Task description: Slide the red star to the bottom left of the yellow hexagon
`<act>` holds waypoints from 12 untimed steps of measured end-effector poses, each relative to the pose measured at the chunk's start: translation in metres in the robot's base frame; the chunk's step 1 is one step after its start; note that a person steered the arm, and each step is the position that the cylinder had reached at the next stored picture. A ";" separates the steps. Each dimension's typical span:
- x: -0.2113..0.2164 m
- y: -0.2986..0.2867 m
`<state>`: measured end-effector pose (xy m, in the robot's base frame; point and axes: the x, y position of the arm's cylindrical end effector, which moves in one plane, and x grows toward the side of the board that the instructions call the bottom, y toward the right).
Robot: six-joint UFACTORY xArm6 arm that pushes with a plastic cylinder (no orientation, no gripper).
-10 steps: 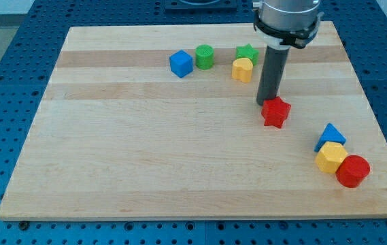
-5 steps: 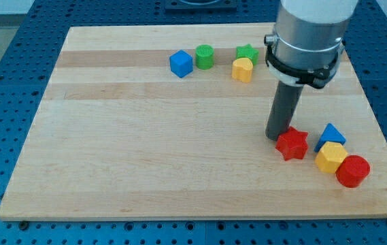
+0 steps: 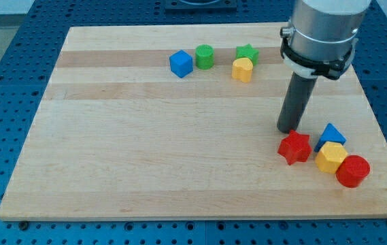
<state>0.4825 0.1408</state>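
Wood tabletop (image 3: 145,136) on blue pegboard. No fingers on this rig, just my tip (image 3: 288,131), sitting at 11 o'clock of the red star (image 3: 294,148). Star's at 9 o'clock of the yellow hexagon (image 3: 330,158); next I'd nudge it toward 6.

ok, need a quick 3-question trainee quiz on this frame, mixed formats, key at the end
1. True or false: my tip sits at the upper left of the red star.
2. Which block lies directly to the view's right of the red star?
A. blue cube
B. yellow hexagon
C. green cylinder
3. Fill in: the block at the lower right of the yellow hexagon is the red ____.

Key
1. True; the tip is just above the star, close to its upper edge.
2. B
3. cylinder
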 end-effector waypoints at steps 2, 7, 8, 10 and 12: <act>0.029 0.000; 0.060 -0.008; 0.060 -0.027; 0.089 -0.043; 0.101 -0.029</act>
<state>0.5830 0.1115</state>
